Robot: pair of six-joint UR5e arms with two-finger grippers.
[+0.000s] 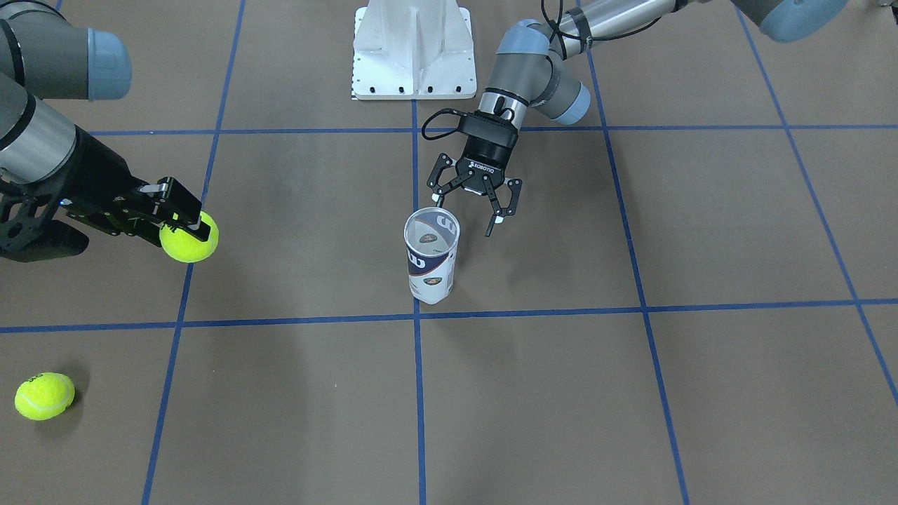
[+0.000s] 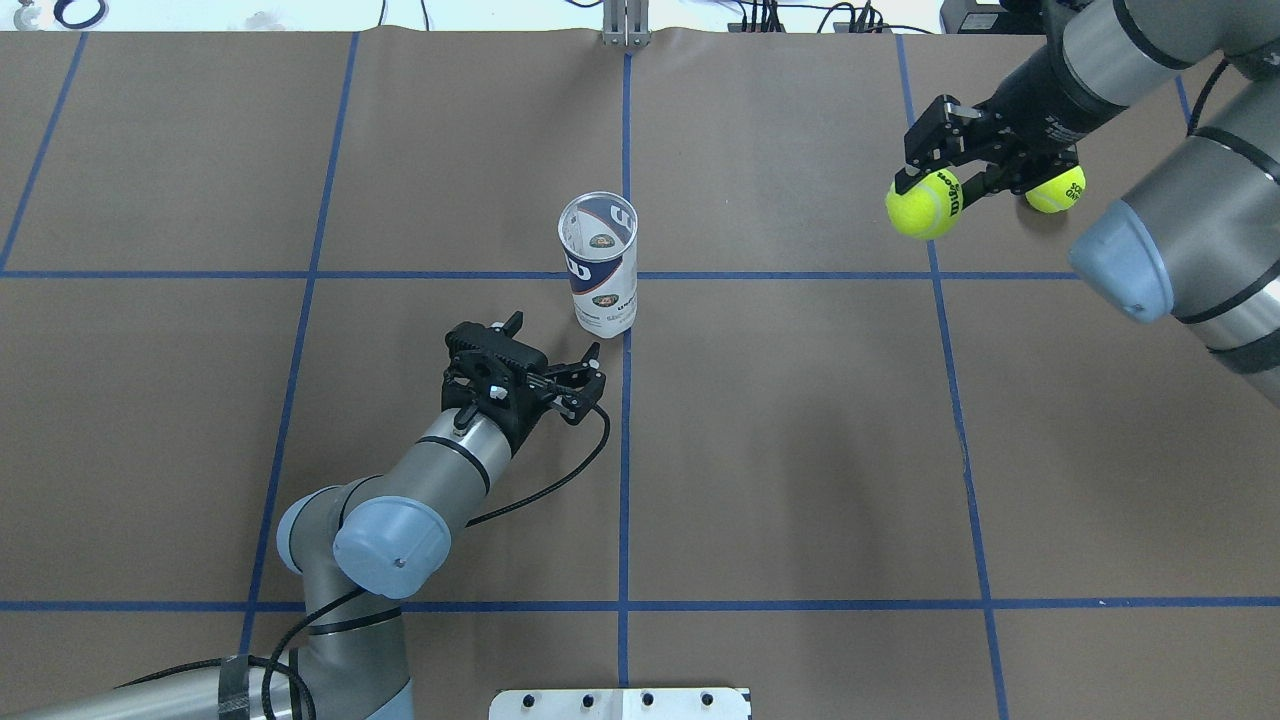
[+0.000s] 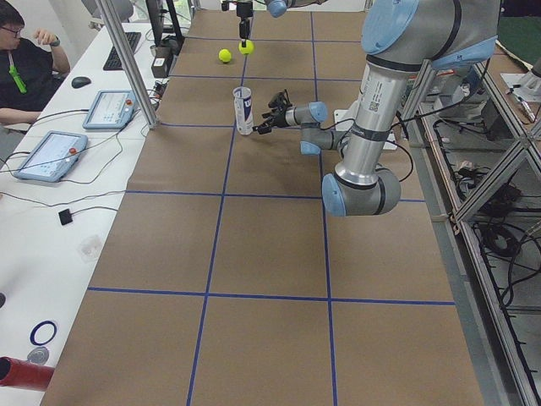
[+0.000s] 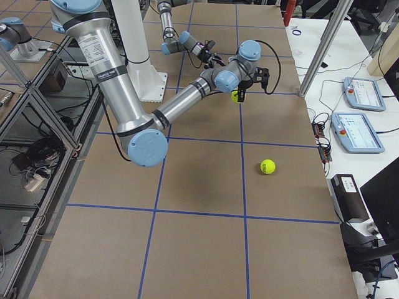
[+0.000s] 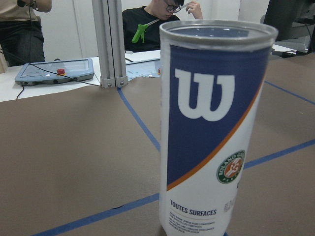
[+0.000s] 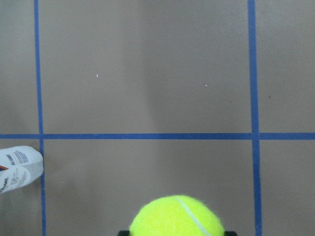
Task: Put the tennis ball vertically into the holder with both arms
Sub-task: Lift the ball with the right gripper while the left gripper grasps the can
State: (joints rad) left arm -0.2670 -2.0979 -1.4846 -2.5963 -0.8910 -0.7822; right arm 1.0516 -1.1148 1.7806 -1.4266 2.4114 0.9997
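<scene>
The holder is a white and navy can with a W logo, standing upright near the table's middle with its mouth open; it also shows in the overhead view and fills the left wrist view. My left gripper is open and empty, level with the can, just on the robot's side of it and apart from it. My right gripper is shut on a yellow tennis ball, held above the table far to the can's right. That ball fills the bottom of the right wrist view.
A second tennis ball lies on the table beyond the right gripper. The white pedestal base stands at the robot's side. Blue tape lines grid the brown table. Operators and tablets are along the far edge.
</scene>
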